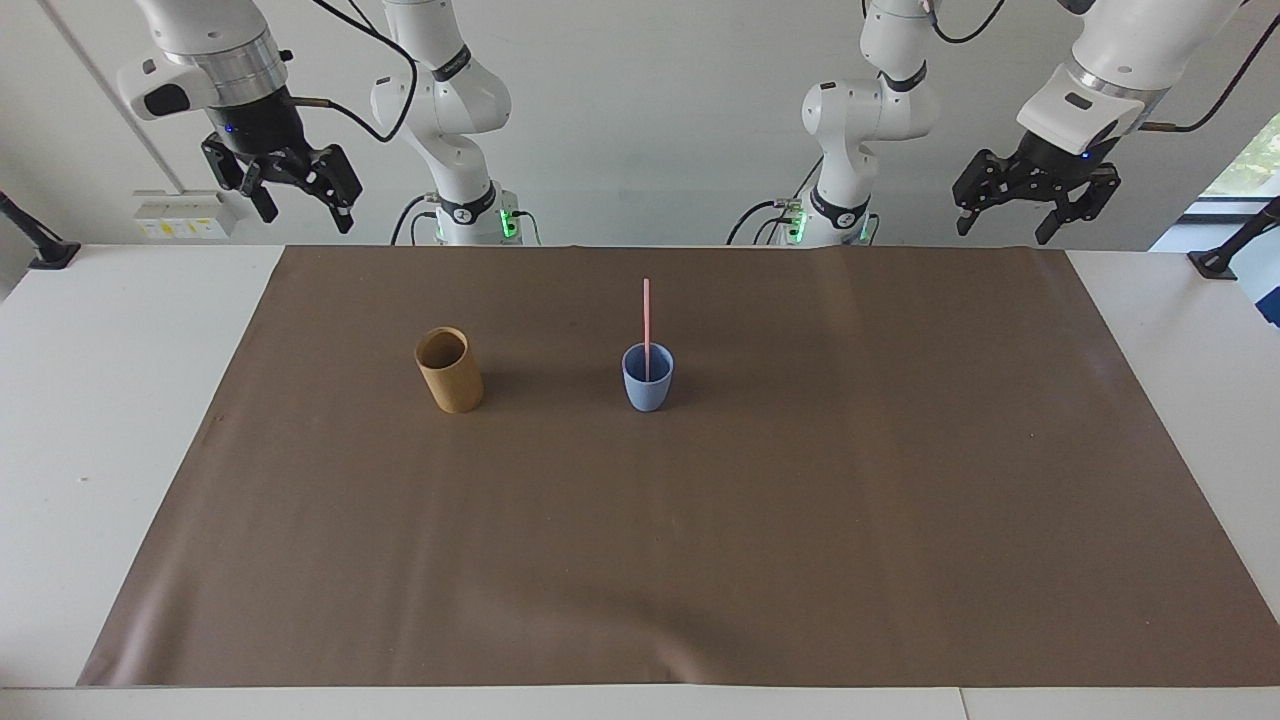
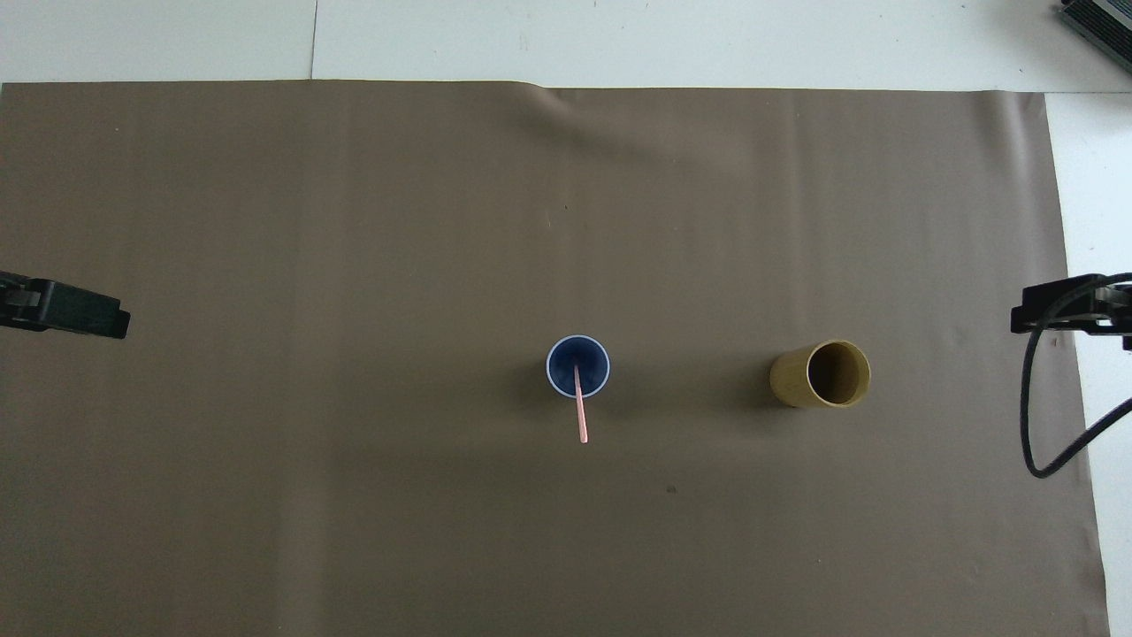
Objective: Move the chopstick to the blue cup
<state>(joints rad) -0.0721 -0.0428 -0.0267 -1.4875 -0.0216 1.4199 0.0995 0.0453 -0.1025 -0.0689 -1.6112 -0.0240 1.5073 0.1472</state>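
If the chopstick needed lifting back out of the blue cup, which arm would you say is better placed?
Neither clearly: the chopstick stands in the blue cup mid-table, the right gripper and left gripper both raised, open, at the ends. Marginally the right.
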